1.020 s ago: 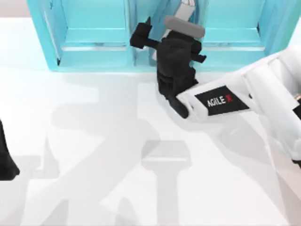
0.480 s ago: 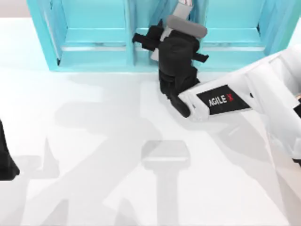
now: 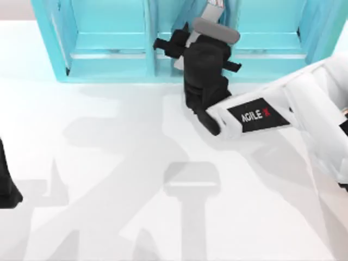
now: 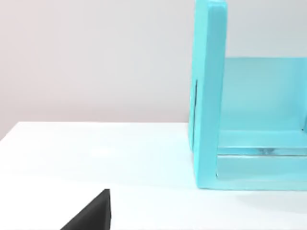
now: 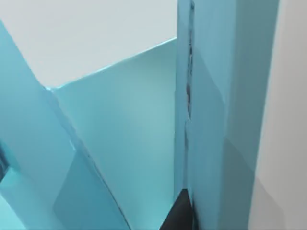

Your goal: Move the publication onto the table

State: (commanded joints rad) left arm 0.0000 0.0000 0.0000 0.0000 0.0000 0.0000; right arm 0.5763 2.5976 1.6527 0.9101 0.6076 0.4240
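Evidently the right tool (image 3: pixel 182 46) is reaching into the middle compartment of the light-blue shelf unit (image 3: pixel 109 65) at the far edge of the surface (image 3: pixel 109 163); its black wrist sits at the compartment's mouth, angled inward, which I judge suits a book standing upright between dividers; whether its fingers are spread or clamped I cannot tell. Near the top of the overhead view, a slim white-grey strip with teal beside it leans in that same compartment; this looks like the publication (image 3: pixel 213 4), tilted against a divider, not yet on the surface. From the right wrist view, a tall teal slab with a white-grey face (image 5: pixel 268 120) runs close alongside the camera, with a dark fingertip (image 5: pixel 180 215) at its foot; I take the slab for the book, though contact is unclear. Both outer compartments show bare teal floors. Meanwhile the left tool (image 3: pixel 6 185) rests parked at the surface's left edge, well apart.
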